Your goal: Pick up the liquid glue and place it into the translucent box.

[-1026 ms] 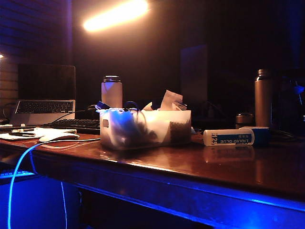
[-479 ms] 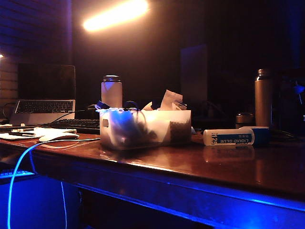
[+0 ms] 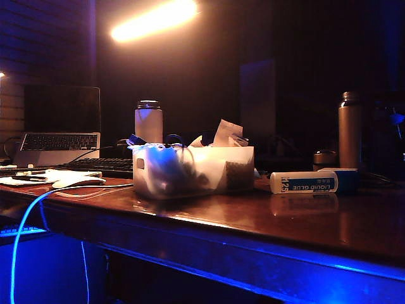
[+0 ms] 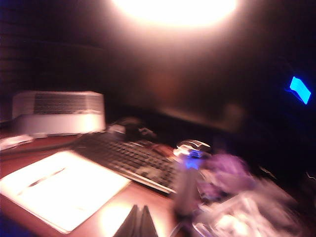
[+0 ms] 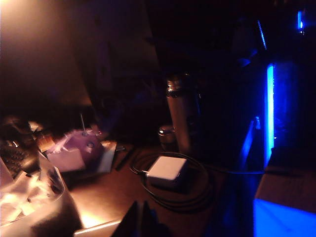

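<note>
The liquid glue point(image 3: 310, 182), a white bottle with a blue label and cap, lies on its side on the brown table, right of the translucent box point(image 3: 193, 168). The frosted box is stuffed with paper and odds and ends. Neither arm shows in the exterior view. In the left wrist view my left gripper point(image 4: 139, 211) is shut and empty, above the table, with the box point(image 4: 247, 217) blurred beside it. In the right wrist view my right gripper point(image 5: 140, 206) is shut and empty, with the box point(image 5: 29, 197) close by. A pale lit edge point(image 5: 96, 228) next to its fingertips is too little to identify.
A white bottle with a dark lid point(image 3: 149, 120) stands behind the box. A tall metal flask point(image 3: 349, 130) stands behind the glue. A keyboard point(image 4: 131, 158), laptop point(image 3: 60, 136) and papers point(image 4: 61, 187) lie left. A flat white block point(image 5: 167, 168) sits on coiled cable.
</note>
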Controlling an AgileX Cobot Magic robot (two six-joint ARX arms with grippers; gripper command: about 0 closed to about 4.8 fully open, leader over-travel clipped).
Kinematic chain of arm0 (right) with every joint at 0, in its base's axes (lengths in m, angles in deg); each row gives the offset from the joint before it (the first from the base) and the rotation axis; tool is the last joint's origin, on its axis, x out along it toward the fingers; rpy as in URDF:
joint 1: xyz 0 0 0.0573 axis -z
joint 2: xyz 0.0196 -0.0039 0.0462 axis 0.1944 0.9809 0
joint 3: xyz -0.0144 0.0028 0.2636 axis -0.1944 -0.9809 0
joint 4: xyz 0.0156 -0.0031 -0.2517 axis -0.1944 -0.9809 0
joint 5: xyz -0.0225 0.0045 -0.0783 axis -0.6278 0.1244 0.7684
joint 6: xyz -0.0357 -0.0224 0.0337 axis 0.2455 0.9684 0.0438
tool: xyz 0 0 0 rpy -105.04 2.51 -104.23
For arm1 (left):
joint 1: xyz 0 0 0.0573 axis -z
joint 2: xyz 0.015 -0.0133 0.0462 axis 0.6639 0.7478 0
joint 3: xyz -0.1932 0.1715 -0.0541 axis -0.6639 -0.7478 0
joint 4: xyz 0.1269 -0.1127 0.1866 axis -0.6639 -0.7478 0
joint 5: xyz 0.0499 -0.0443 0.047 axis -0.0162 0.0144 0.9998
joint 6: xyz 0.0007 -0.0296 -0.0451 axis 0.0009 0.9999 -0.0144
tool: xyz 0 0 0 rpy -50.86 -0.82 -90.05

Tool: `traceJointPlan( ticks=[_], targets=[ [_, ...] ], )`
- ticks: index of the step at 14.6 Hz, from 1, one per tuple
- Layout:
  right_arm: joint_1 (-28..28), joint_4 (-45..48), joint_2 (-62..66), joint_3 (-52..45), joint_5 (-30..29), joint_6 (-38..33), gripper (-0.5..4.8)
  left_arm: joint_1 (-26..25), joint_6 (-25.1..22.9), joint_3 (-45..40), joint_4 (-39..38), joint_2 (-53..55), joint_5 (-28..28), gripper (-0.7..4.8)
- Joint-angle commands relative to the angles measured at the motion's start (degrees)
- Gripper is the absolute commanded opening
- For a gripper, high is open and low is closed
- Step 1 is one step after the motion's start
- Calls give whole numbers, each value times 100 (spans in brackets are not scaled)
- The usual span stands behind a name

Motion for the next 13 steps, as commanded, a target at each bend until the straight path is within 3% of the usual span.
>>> traceJointPlan(
  ticks=[1,3,5,7,9,11,13],
  targets=[
    [2,-365,1725,1604,-363,1104,-1,39,-872,2406,-2149,1945,-1351,-5],
    [0,-942,3049,2892,-634,2039,-1,348,-1384,4065,-3698,3195,-1777,-5],
    [0,-1475,4146,4037,-640,2603,-1,1008,-1626,5184,-4503,4083,-1668,-5],
    [0,-1711,5012,4776,-763,3338,-1,1475,-1626,5403,-4461,4437,-1624,-5],
    [-2,-1707,5683,5042,-1023,4599,-1,1862,-1624,5401,-4481,4553,-1622,-5],
    [-15,-1731,6308,5058,-973,5624,-1,1888,-1591,5401,-4293,4555,-1628,-5],
    [-17,-1858,7038,5058,-951,6072,-1,1886,-1512,5401,-4109,4555,-1617,-5]
  ],
)
